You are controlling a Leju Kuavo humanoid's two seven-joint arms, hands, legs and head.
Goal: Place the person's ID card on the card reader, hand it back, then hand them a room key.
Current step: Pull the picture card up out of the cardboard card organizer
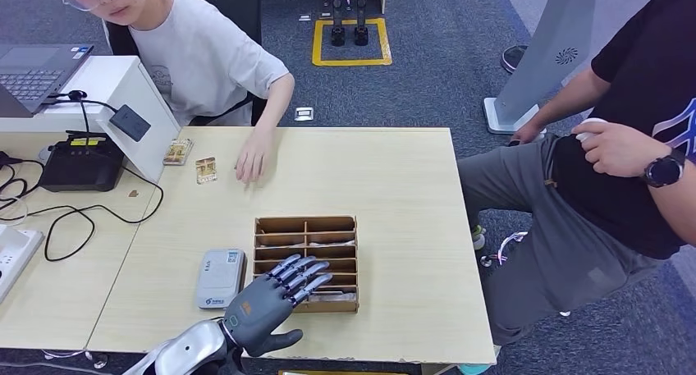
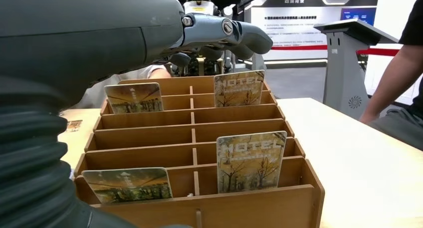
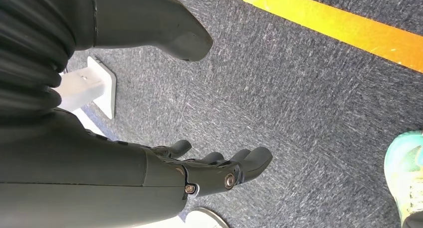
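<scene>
Above the open wooden box of slotted compartments (image 1: 305,262) in the head view, the robot's left hand (image 1: 275,297) hovers with fingers apart, holding nothing. To take a room key well, it should settle on one card and pinch its top edge.

From the left wrist, a hotel-printed key card (image 2: 251,161) stands upright in a near slot.

Above the carpet, the right hand (image 3: 199,175) hangs loosely spread, holding nothing.

Grey carpet (image 1: 443,55), wooden table (image 1: 402,194), yellow floor tape (image 3: 339,26)
</scene>
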